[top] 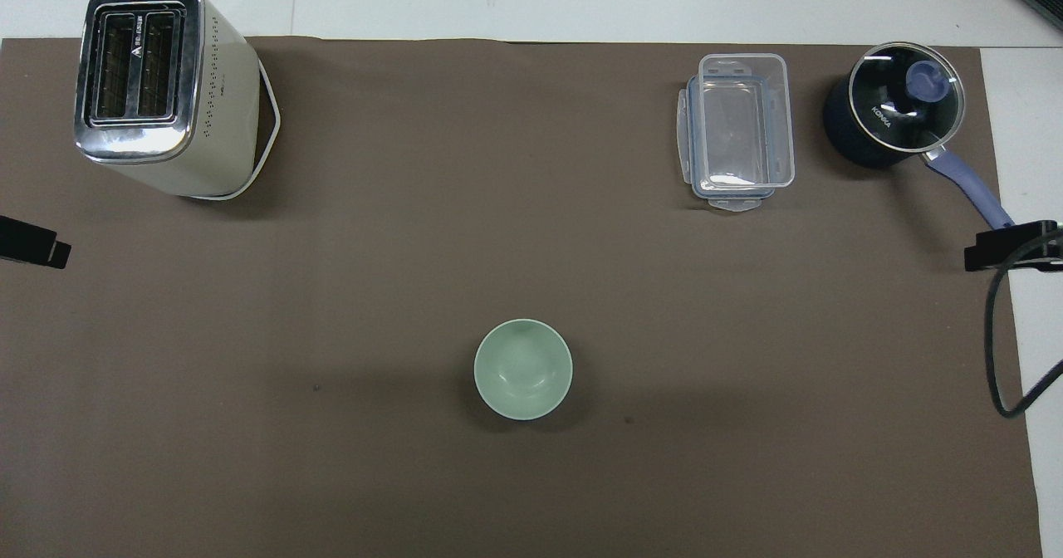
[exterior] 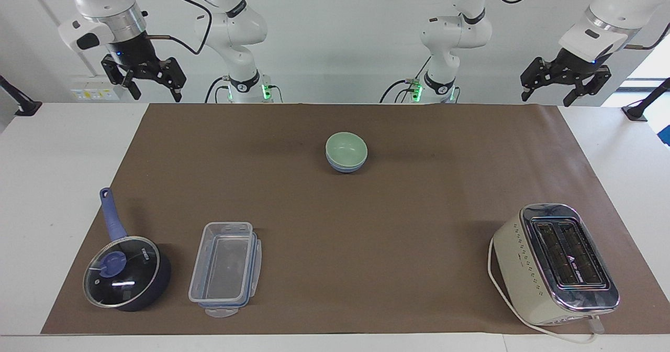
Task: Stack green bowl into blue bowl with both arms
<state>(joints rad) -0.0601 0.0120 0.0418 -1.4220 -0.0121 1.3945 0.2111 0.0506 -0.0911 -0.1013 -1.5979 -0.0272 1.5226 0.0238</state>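
Note:
The pale green bowl [exterior: 346, 148] sits nested inside the blue bowl [exterior: 345, 168] in the middle of the brown mat, on the robots' half. In the overhead view the green bowl [top: 522, 369] hides the blue one. My right gripper [exterior: 154, 91] is open and empty, raised over the mat's edge at the right arm's end. My left gripper [exterior: 547, 98] is open and empty, raised over the mat's edge at the left arm's end. Both are far from the bowls.
A cream toaster [exterior: 556, 264] stands at the left arm's end, farther from the robots than the bowls. A clear plastic container [exterior: 225, 268] and a dark blue saucepan with glass lid [exterior: 125, 272] lie toward the right arm's end.

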